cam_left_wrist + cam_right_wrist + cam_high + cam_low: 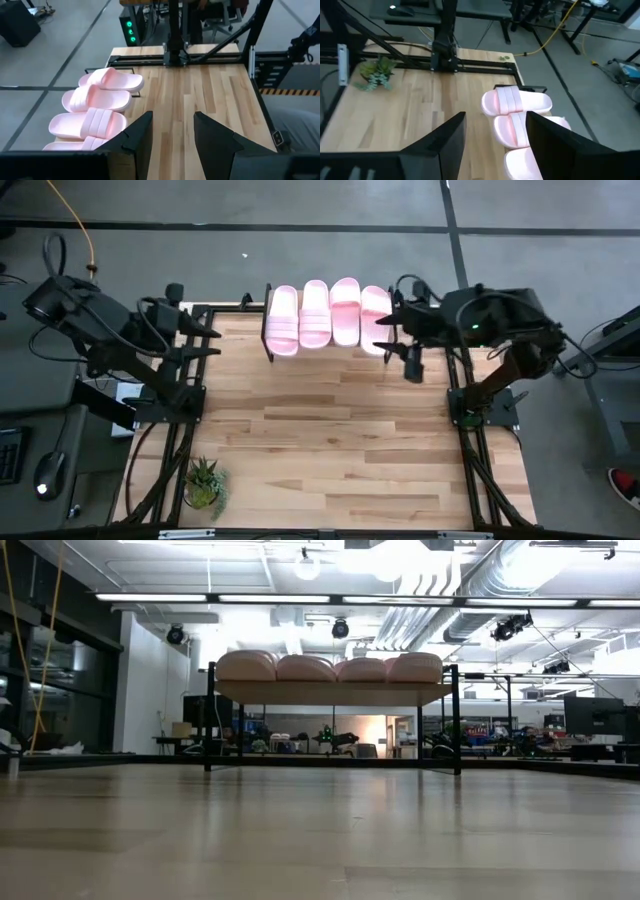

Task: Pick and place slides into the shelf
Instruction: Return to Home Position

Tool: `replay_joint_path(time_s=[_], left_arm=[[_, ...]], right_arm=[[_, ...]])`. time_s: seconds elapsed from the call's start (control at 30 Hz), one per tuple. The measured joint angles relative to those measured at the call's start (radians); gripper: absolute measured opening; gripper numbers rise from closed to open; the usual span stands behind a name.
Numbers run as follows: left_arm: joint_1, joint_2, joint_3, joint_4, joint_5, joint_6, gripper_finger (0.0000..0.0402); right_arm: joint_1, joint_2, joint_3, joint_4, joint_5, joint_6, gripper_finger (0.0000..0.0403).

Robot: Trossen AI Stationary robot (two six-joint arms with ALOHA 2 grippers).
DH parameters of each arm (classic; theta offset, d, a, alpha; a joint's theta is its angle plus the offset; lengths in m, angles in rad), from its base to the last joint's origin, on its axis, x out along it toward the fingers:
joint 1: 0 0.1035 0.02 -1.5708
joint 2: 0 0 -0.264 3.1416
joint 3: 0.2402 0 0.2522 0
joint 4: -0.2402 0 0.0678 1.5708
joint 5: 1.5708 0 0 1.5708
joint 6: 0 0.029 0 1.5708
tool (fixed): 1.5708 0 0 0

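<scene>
**Slides**: four, pale pink, set side by side in one row on the shelf, each touching its neighbour. The low view shows all four rounded ends lined up along the plank.

**Shelf**: light plank on thin black legs, standing at the far edge of the tabletop, midway between the arms.

**Left tool**: at the tabletop's left edge, well apart from the row, fingers spread, holding nothing.

**Right tool**: beside the right end of the row, near the outermost slide, fingers spread, holding nothing.

**Potted plant**: near left corner of the tabletop.
</scene>
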Motion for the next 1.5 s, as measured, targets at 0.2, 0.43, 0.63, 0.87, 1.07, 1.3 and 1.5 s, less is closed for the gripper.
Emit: replay_joint_path(time_s=[0.2,0.43,0.63,0.87,1.07,1.3,1.5], left_arm=[[0.0,-0.033,0.0,0.0,0.0,-0.002,0.0127],[0.0,-0.081,-0.046,0.003,0.01,-0.015,0.0127],[0.0,-0.191,-0.297,0.021,0.02,-0.057,0.0127],[0.0,-0.405,-0.641,0.263,0.027,-0.068,0.0127],[0.0,-0.609,-0.906,0.465,0.031,-0.059,0.0127],[0.0,-0.788,-1.171,0.673,0.076,-0.013,0.0127],[0.0,-0.858,-1.326,0.817,0.102,0.042,0.0127]], right_arm=[[0.002,-0.042,0.0,-0.044,-0.007,0.031,0.0197],[0.043,-0.056,0.0,-0.129,-0.006,0.095,0.0197],[0.109,-0.057,0.0,-0.133,0.018,0.105,0.0197],[0.181,-0.058,0.0,-0.138,0.087,0.123,0.0197],[0.244,-0.058,0.0,-0.142,0.157,0.13,0.0197],[0.332,-0.058,0.0,-0.233,0.284,0.207,0.0197],[0.427,-0.058,0.0,-0.258,0.354,0.224,0.0197]])
